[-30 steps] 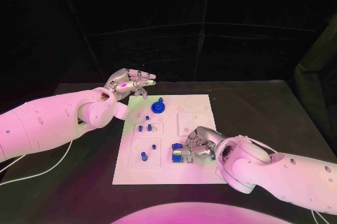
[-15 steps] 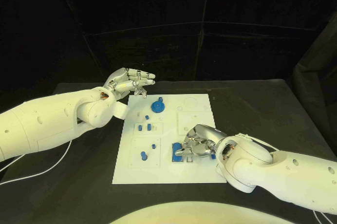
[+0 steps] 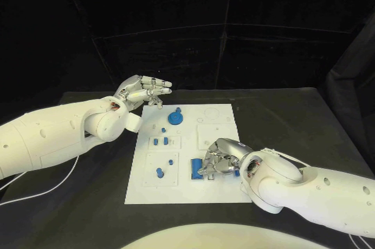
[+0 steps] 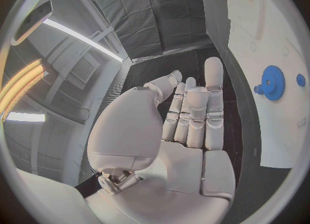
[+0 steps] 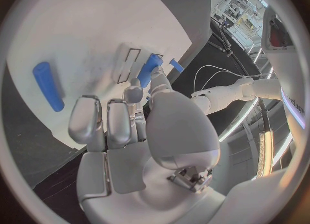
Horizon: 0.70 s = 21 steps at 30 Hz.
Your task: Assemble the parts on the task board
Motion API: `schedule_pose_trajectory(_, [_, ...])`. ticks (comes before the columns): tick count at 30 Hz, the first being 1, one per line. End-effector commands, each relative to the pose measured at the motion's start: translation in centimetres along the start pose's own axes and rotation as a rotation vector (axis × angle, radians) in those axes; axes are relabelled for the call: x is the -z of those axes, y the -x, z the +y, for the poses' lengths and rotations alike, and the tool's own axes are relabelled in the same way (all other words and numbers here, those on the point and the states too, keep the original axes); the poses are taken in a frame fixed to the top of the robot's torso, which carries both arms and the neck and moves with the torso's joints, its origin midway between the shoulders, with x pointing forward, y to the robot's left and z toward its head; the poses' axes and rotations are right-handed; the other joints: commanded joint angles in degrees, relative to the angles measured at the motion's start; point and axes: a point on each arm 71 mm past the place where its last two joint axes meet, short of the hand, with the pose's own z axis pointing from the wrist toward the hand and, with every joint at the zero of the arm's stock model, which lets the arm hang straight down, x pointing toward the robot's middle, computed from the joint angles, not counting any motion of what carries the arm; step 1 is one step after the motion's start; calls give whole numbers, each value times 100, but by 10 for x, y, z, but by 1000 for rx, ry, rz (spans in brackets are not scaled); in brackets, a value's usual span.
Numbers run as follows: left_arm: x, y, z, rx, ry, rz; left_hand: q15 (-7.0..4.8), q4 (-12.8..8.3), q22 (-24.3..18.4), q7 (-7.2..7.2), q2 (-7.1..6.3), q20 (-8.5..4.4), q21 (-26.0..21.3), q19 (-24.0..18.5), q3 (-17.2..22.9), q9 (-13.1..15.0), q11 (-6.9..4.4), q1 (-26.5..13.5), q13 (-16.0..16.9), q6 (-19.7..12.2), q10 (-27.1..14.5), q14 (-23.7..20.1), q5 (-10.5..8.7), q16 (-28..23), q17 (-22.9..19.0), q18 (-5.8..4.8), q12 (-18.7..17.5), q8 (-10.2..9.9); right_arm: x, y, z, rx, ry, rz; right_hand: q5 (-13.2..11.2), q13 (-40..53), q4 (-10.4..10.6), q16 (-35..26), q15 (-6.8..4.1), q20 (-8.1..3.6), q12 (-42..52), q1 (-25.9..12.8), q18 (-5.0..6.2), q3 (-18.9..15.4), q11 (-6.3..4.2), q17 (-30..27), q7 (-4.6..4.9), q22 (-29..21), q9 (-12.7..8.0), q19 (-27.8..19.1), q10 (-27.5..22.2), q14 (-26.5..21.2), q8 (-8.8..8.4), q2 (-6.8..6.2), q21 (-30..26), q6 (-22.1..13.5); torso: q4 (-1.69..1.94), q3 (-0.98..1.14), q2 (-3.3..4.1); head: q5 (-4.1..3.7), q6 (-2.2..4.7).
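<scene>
- Task board (image 3: pixel 221 134), a flat white rectangular plate, lies in the middle of the black table (image 3: pixel 297 119).
- Small blue parts sit on it: a blue toothed gear (image 3: pixel 176 118) near the far edge, short blue pegs (image 3: pixel 163 141) in the middle, and a blue rectangular block (image 3: pixel 197 168) at the near side.
- Silver right hand (image 3: pixel 221 157) hovers over the board's near right part, fingers curled at the block; whether it grips the block I cannot tell.
- A blue cylinder (image 5: pixel 48 85) lies on the board beside this hand.
- Silver left hand (image 3: pixel 143 91) hovers above the table just past the board's far left corner, holding nothing, fingers extended side by side.
</scene>
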Motion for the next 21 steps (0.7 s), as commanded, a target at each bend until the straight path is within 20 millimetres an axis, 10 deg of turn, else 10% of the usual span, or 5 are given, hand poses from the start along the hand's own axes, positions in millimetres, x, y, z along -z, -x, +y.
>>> schedule_pose_trajectory(1, [0, 0, -1, 6, -5, 8, 5, -8, -5, 1, 32, 3, -39, -47, -27, 3, -6, -19, -10, -3, -29, -27, 11, -19, -6, 74, 20, 29, 4, 6, 0, -36, 52, -40, 242, -31, -9, -12, -1, 12, -33, -75, -16, -58, 9, -19, -11, -31, -15, 21, -20, 210, 17, 29, 4, -35, 0, 5, -2, -1, -4])
schedule_pose_trajectory(7, [1, 1, -1, 5, -4, 4, 5, -8, -5, 1, 32, 3, -39, -47, -27, 3, -6, -19, -10, -3, -29, -27, 11, -19, -6, 74, 20, 29, 23, 19, -17, -99, 79, -71, 690, -45, -28, -17, 43, 44, -76, -58, -13, -122, 69, -10, 71, -55, -124, 13, -53, 215, -169, 203, -8, -265, -16, 7, -11, -19, 9])
schedule_pose_trajectory(21, [1, 1, -1, 5, -3, 3, 5, -8, -5, 1, 32, 3, -39, -47, -27, 3, -6, -19, -10, -3, -29, -27, 11, -19, -6, 74, 20, 29, 51, 38, -65, 60, -42, -74, 691, -4, 24, 20, 53, 66, -53, -173, -23, -276, 70, 56, 60, 23, -151, 44, -16, 228, -235, 298, 28, -110, -61, 14, -23, -109, 63])
